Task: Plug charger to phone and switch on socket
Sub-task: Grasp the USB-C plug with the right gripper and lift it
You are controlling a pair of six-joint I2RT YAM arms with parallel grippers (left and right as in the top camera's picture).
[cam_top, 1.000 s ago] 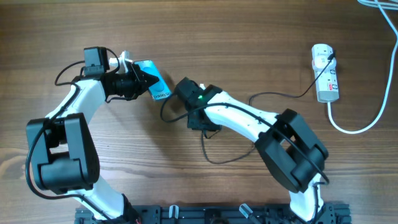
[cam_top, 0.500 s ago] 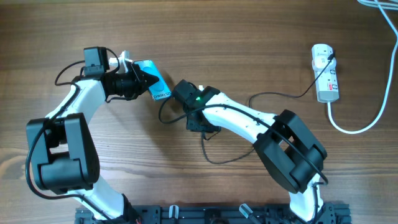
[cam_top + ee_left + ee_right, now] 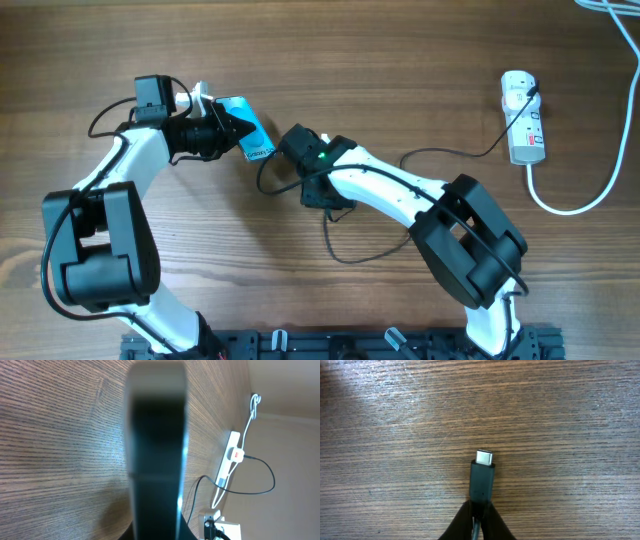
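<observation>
Plug tip of the charger (image 3: 482, 477) points straight out from the right claw (image 3: 479, 511), which is just closing on its black body down at the surface (image 3: 570, 410). The left claw (image 3: 228, 130) clamps the phone (image 3: 252, 132), whose long axis slants, its lower end near the right claw. The socket (image 3: 522, 118) lies well apart.

White arm links (image 3: 390, 196), black joint housings (image 3: 100, 252); green indicator light (image 3: 322, 155)
</observation>
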